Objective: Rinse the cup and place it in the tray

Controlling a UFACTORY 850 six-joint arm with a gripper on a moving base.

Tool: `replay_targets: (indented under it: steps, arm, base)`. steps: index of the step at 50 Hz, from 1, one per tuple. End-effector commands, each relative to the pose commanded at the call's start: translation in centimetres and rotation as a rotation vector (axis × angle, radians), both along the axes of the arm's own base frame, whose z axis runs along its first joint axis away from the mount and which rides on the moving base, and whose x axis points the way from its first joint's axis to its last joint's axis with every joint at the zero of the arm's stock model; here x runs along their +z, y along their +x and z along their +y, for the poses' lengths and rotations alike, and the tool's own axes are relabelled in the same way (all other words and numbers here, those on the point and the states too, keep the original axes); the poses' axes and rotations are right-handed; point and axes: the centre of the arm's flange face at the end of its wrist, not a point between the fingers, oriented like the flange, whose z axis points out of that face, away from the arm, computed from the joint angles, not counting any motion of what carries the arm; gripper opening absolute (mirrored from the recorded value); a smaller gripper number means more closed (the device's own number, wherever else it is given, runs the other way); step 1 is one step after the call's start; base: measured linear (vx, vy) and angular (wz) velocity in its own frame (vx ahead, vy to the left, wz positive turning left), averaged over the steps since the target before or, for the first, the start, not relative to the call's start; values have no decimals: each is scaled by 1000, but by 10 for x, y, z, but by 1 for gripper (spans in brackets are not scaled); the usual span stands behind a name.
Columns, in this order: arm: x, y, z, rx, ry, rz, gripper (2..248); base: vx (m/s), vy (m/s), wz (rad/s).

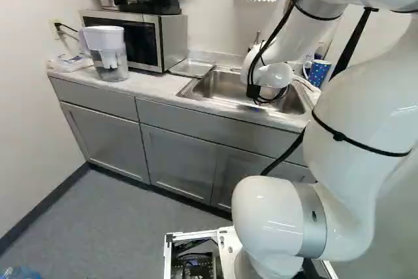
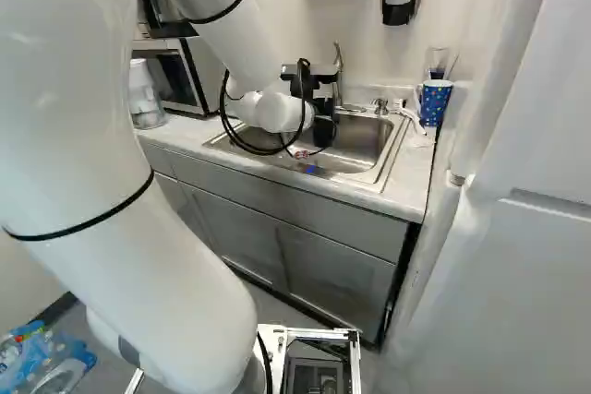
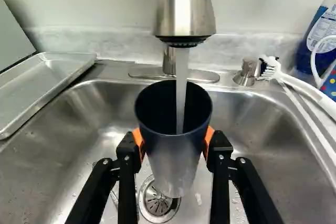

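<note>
- Right base view: my claw [image 2: 323, 117] hung at the sink [image 2: 369, 147], and a blue dotted mug [image 2: 434, 101] stood on the counter, off to my claw's right.
- Wrist view: I had the cup [image 3: 173, 156] mouth up, clasped from two sides between my orange pads [image 3: 209, 139].
- The faucet [image 3: 185, 9] stood ahead of my claw, its water [image 3: 181, 77] running into the cup; the drain [image 3: 157, 200] sat below.
- The tray [image 3: 47, 80] lay beside the sink, left of my claw.
- Left base view: a microwave [image 1: 175, 40] and a pitcher [image 1: 110, 57] stood farther left of my claw.
</note>
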Motion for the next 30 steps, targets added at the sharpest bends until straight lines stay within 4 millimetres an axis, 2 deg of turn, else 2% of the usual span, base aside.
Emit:
replay_targets:
  steps: [30]
  arm:
    - [5, 2, -7, -13, -15, -54, 125]
  base:
    - [0, 0, 0]
